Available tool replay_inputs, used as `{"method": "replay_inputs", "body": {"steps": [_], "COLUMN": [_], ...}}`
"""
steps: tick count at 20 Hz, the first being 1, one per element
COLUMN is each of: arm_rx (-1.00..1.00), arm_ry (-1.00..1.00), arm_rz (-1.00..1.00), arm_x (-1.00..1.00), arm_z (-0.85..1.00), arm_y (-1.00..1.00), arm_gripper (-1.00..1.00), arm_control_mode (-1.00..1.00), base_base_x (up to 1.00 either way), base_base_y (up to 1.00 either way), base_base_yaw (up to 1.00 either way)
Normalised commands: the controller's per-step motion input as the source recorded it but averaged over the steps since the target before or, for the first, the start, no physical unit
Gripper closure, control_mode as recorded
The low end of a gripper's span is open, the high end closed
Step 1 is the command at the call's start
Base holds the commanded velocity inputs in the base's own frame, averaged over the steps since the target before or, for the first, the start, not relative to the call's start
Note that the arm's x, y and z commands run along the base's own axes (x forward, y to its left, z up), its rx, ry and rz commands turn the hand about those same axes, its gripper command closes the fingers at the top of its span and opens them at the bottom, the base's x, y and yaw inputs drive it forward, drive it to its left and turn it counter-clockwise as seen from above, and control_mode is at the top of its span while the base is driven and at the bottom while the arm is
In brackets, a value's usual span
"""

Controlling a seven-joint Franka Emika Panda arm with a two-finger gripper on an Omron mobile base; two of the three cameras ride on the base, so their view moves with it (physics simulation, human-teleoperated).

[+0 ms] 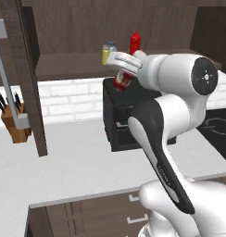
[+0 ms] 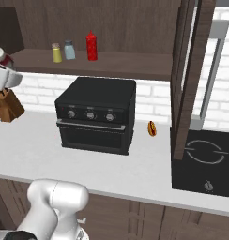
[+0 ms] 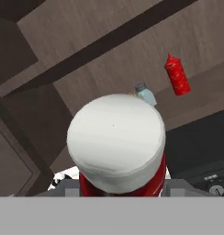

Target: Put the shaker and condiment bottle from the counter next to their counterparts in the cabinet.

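My gripper is shut on the condiment bottle, a squat red bottle that hangs tilted in front of the cabinet shelf, above the black oven. In the hand view its white cap is close up, with the red body below it. The bottle also shows at the left edge of the right base view. The yellow shaker stands on the shelf beside the blue-grey shaker and the tall red squeeze bottle. The squeeze bottle and blue-grey shaker lie ahead of the hand.
A black countertop oven sits on the pale counter under the shelf. A knife block stands at the left. An open cabinet door hangs down beside it. A small hot dog and a dark cooktop lie to the right.
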Motion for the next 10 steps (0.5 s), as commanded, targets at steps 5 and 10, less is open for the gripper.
{"method": "replay_inputs", "body": {"steps": [5, 10], "arm_rx": [-0.05, 0.00], "arm_ry": [0.07, 0.20], "arm_rz": [0.04, 0.00], "arm_x": [0.15, 0.26], "arm_z": [0.09, 0.32], "arm_y": [0.07, -0.29], "arm_gripper": [1.00, 1.00], "arm_control_mode": [-1.00, -1.00], "base_base_x": [0.00, 0.00], "base_base_y": [0.00, 0.00], "base_base_yaw": [0.00, 0.00]}}
